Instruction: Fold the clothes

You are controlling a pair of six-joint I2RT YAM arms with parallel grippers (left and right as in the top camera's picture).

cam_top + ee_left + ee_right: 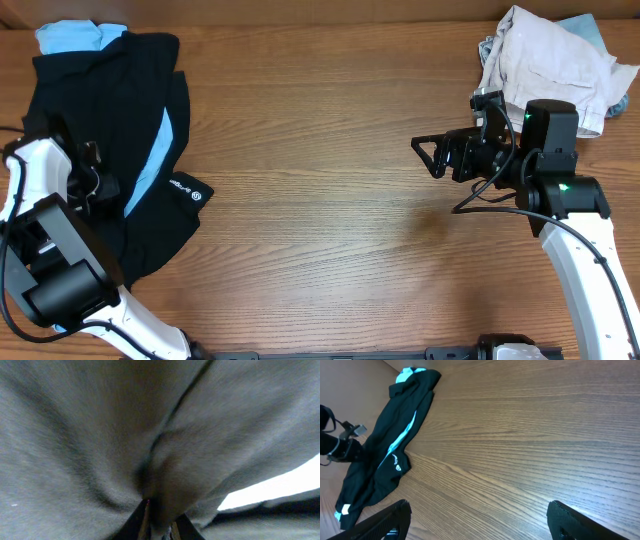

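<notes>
A black garment [110,100] with a light-blue stripe and a small white logo [191,190] lies crumpled at the table's left side; it also shows in the right wrist view [395,435]. A light-blue cloth [68,38] peeks out at its far end. My left gripper [95,185] sits on the garment's left edge, and in the left wrist view its jaws [160,517] are shut on a fold of the dark fabric [100,435]. My right gripper [430,155] hovers open over bare wood right of centre, with nothing between its fingers [385,520].
A heap of more clothes [545,60], pale beige with a bit of blue, sits at the far right corner behind the right arm. The wooden table [320,120] runs between the two arms.
</notes>
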